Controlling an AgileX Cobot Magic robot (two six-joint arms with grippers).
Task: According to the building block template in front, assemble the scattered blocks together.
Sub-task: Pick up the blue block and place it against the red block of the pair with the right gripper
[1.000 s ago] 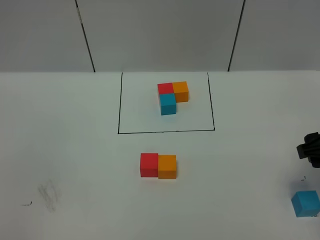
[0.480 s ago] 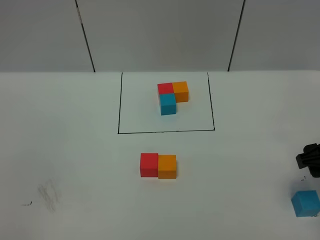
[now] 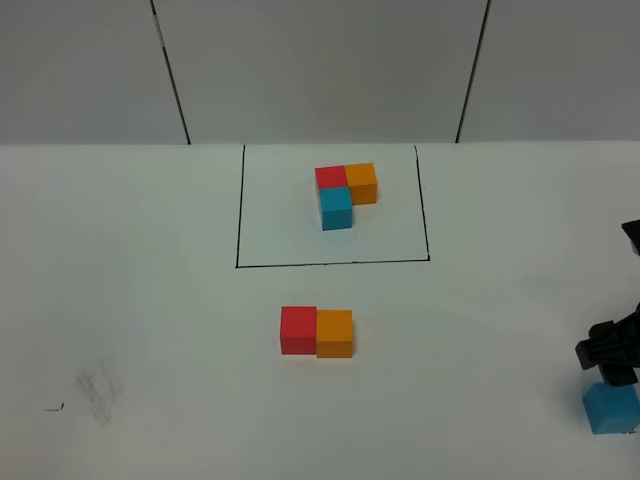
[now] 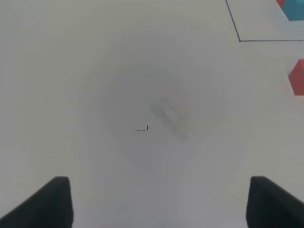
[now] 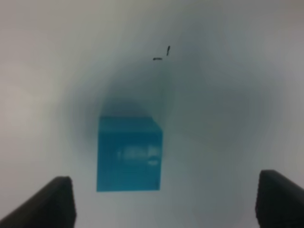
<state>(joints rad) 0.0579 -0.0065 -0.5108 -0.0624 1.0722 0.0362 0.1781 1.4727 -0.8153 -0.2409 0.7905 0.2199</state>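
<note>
White table [image 3: 150, 300] spreads wide around us. At 12 o'clock the template [image 3: 340, 195] sits inside its black frame [image 3: 238, 210]. The red block [image 3: 298, 329] and orange block [image 3: 334, 333] touch at centre, orange at red's 3 o'clock. The blue block [image 3: 611, 408] lies well apart at 4 o'clock, near the picture's edge, bare surface between. Our right gripper [image 3: 607, 362] hovers at its 12 o'clock, fingers apart, holding nothing. Our left gripper [image 4: 159, 204] gapes wide over bare table.
</note>
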